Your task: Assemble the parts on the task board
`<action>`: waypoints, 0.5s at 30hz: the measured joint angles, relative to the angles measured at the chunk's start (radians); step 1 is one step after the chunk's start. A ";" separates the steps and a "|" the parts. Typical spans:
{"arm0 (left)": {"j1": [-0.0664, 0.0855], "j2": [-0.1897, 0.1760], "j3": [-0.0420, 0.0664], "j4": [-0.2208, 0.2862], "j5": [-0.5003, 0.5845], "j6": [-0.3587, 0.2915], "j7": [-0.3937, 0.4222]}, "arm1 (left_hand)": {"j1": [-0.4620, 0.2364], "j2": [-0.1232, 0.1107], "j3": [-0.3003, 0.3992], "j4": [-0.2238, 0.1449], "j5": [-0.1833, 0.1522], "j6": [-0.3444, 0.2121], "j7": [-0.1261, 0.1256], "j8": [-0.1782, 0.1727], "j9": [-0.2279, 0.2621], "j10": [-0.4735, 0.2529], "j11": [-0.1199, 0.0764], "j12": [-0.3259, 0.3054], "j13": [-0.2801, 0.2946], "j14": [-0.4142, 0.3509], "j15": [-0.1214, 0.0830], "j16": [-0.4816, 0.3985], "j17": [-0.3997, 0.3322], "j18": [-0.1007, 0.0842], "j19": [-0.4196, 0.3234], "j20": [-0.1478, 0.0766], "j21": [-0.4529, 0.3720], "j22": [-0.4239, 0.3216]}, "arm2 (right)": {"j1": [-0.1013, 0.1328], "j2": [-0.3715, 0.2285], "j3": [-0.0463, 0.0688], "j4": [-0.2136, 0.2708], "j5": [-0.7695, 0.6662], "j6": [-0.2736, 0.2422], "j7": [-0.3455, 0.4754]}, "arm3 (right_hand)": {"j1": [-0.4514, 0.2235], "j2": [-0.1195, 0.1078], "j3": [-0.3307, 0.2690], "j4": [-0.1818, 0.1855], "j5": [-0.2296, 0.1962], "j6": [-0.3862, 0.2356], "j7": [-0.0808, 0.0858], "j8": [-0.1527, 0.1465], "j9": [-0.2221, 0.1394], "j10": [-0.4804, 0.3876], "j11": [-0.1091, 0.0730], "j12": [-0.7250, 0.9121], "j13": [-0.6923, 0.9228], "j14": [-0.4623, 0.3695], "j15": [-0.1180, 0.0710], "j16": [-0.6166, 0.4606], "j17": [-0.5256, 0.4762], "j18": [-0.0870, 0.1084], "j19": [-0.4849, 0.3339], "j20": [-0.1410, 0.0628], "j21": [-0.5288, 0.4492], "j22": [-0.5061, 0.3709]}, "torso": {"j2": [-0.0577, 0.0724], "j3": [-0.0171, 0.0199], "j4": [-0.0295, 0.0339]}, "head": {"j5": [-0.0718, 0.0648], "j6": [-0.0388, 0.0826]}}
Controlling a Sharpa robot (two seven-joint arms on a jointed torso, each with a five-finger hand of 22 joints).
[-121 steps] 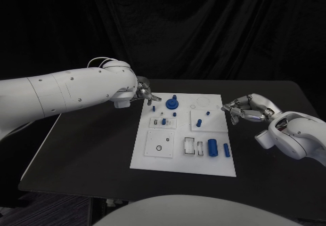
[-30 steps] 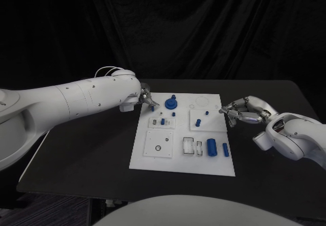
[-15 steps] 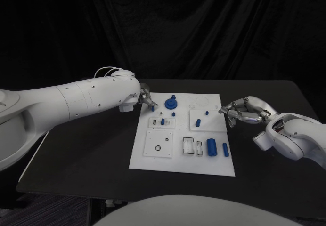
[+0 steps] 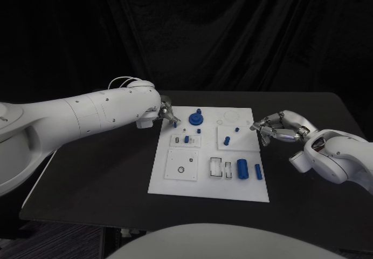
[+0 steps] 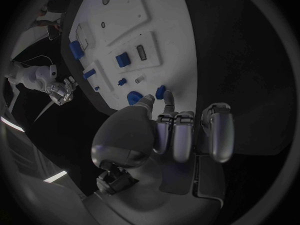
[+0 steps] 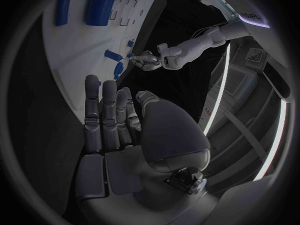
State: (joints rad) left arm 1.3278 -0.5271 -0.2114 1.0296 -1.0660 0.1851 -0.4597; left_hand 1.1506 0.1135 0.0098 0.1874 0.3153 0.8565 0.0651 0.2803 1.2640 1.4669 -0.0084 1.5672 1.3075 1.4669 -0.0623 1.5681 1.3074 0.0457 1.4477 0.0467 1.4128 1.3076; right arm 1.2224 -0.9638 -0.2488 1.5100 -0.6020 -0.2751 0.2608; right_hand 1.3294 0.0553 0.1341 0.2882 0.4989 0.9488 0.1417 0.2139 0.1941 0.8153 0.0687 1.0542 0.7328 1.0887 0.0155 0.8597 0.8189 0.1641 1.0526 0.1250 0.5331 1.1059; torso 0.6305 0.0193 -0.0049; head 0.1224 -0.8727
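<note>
White rectangular task board (image 4: 180,181) mid-table. Nearest: blue cylinder (image 4: 243,168) and slimmer blue bar (image 4: 258,172), long axes running near-to-far. Right hand (image 4: 278,127) off board's right edge, fingers loosely curled, empty. Far-left corner: left hand (image 4: 166,115) reaching for small blue peg (image 5: 160,91), board just beside. Open black table (image 4: 101,178) around.

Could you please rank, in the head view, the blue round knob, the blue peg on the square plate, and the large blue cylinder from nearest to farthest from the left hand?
From the left hand:
1. Blue round knob, at the board's far end, just beside the hand.
2. Blue peg on the square plate, mid-board, toward the right hand's side.
3. Large blue cylinder, near the board's front edge.
</note>
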 measured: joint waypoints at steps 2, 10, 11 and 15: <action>0.000 0.000 0.000 0.000 0.000 0.001 0.000 | 0.003 -0.002 0.009 -0.003 0.018 0.005 -0.005 0.000 0.000 0.000 0.000 0.000 0.000 0.000 0.000 0.000 0.000 0.000 0.000 0.000 0.000 0.000 | 0.000 0.000 0.000 0.000 0.000 0.001 -0.001 | 0.000 0.000 0.000 0.000 0.000 0.000 0.000 0.000 0.000 0.000 0.000 0.000 0.000 0.000 0.000 0.000 0.000 0.000 0.000 0.000 0.000 0.000 | 0.000 0.0000 -0.0003 | 0.000 0.000; 0.000 -0.001 0.000 0.000 0.000 0.005 0.000 | 0.018 -0.010 0.053 -0.022 0.057 0.012 -0.012 0.000 -0.005 0.000 0.000 0.000 0.000 0.000 0.000 0.000 0.000 0.000 0.000 0.000 0.000 0.000 | 0.000 0.002 0.000 -0.001 0.000 0.003 -0.003 | 0.000 0.000 0.000 0.000 0.000 0.000 0.000 0.000 0.000 0.000 0.000 0.000 0.000 0.000 0.000 0.000 0.000 0.000 0.000 0.000 0.000 0.000 | 0.000 0.0000 -0.0004 | 0.001 0.000; 0.000 -0.002 0.000 0.000 0.000 0.006 0.000 | 0.020 -0.011 0.060 -0.024 0.059 0.014 -0.014 -0.004 -0.005 0.000 0.000 0.000 0.000 0.000 0.000 0.000 0.000 0.000 0.000 0.000 0.000 0.000 | 0.000 0.002 0.000 -0.001 0.000 0.003 -0.003 | 0.000 0.000 0.000 0.000 0.000 0.000 0.000 0.000 0.000 0.000 0.000 0.000 0.000 0.000 0.000 0.000 0.000 0.000 0.000 0.000 0.000 0.000 | 0.000 0.0000 -0.0003 | 0.001 0.000; -0.001 -0.002 0.000 0.000 0.000 0.008 0.000 | 0.024 -0.015 0.090 -0.034 0.067 0.018 -0.017 -0.005 -0.006 -0.002 -0.002 0.000 0.000 0.000 0.000 0.000 0.000 0.000 0.000 0.000 0.000 0.000 | 0.000 0.003 0.000 -0.002 0.000 0.004 -0.004 | 0.004 0.004 0.000 0.000 0.000 0.000 0.000 0.000 0.000 0.000 0.000 0.000 -0.001 0.000 0.000 0.000 0.000 0.000 0.004 -0.004 0.000 0.000 | 0.000 0.0000 0.0000 | 0.001 0.000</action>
State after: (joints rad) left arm 1.3273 -0.5292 -0.2114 1.0301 -1.0661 0.1929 -0.4599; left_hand 1.1744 0.0982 0.0997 0.1538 0.3827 0.8742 0.0486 0.2758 1.2580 1.4650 -0.0102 1.5672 1.3074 1.4669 -0.0623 1.5682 1.3074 0.0455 1.4477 0.0467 1.4128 1.3075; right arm 1.2222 -0.9609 -0.2488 1.5079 -0.6021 -0.2709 0.2572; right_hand 1.3334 0.0593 0.1341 0.2882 0.4989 0.9488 0.1417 0.2139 0.1941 0.8153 0.0687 1.0541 0.7315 1.0888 0.0155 0.8597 0.8190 0.1641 1.0563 0.1214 0.5331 1.1061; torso 0.6305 0.0193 -0.0049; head 0.1231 -0.8727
